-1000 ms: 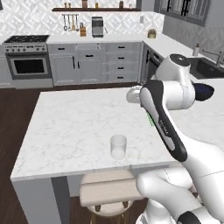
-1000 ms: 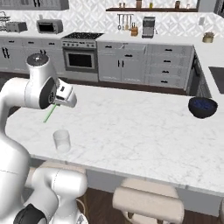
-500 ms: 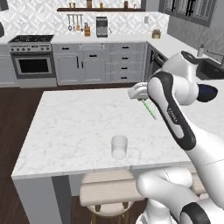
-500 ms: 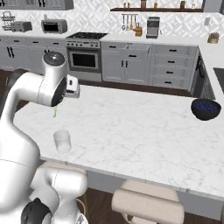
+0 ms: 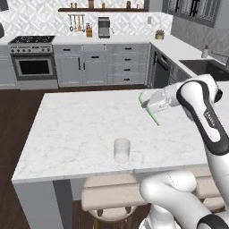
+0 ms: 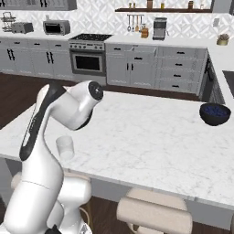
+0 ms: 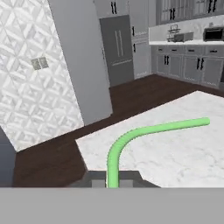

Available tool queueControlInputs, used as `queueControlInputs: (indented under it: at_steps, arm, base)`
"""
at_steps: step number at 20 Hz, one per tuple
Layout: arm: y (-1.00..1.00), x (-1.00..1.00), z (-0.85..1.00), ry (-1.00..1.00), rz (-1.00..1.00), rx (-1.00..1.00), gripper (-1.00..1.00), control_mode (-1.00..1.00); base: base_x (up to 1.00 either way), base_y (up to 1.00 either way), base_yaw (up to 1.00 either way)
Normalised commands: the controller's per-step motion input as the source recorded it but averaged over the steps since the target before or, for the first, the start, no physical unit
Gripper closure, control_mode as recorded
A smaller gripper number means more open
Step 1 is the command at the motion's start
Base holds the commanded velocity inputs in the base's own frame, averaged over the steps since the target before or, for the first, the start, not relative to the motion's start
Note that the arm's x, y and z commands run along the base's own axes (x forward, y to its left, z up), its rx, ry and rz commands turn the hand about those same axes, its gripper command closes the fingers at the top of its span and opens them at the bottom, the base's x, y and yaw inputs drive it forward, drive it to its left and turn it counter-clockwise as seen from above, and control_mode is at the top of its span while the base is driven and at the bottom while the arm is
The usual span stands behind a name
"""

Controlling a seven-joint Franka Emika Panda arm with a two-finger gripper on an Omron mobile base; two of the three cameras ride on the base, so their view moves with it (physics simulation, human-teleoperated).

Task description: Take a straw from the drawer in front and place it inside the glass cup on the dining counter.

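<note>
While the arm reaches out over the far right part of the counter [image 5: 80, 129], its gripper [image 5: 147, 103] is turned sideways, well above the marble, with the jaws pinched on the straw [image 5: 149, 110]. From the left base camera the straw shows as a thin green line, bent at the top, slanting down and to the right from the fingers, its lower end hanging free above the counter. In the hand view the straw [image 7: 144, 133] rises from between the fingertips, curves over and runs off to the right, with the counter edge and dark wood floor behind it.

The cup [image 5: 121, 150] stands upright near the front edge of the counter, nearer the stools, well apart from the gripper and lower left of it. From the right base camera the cup [image 6: 65, 147] sits just beside the arm's white forearm. A dark blue bowl [image 6: 215, 114] rests on the far right side of the counter. Two round stools [image 5: 107, 197] are tucked under the front edge.
</note>
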Motion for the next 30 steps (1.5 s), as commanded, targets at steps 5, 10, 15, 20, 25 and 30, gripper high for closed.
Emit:
queueControlInputs:
  at_steps: [5,10,15,20,25,30]
  arm:
    - [0.19,0.48,-0.18,0.00,0.46,0.27,1.00,-1.00]
    - [0.05,0.40,-0.29,0.00,0.45,0.29,1.00,-1.00]
    - [0.00,0.08,-0.54,0.00,0.38,0.34,1.00,-1.00]
    - [0.00,0.13,-0.40,0.00,0.33,0.30,1.00,-1.00]
    - [0.00,0.17,-0.18,0.00,0.26,0.20,1.00,-1.00]
    - [0.00,0.25,-0.25,0.00,0.23,0.09,1.00,-1.00]
  base:
    - [0.00,0.00,0.00]
    - [0.00,0.00,0.00]
    - [0.00,0.00,0.00]
    - [0.00,0.00,0.00]
    - [0.00,0.00,0.00]
    - [0.00,0.00,0.00]
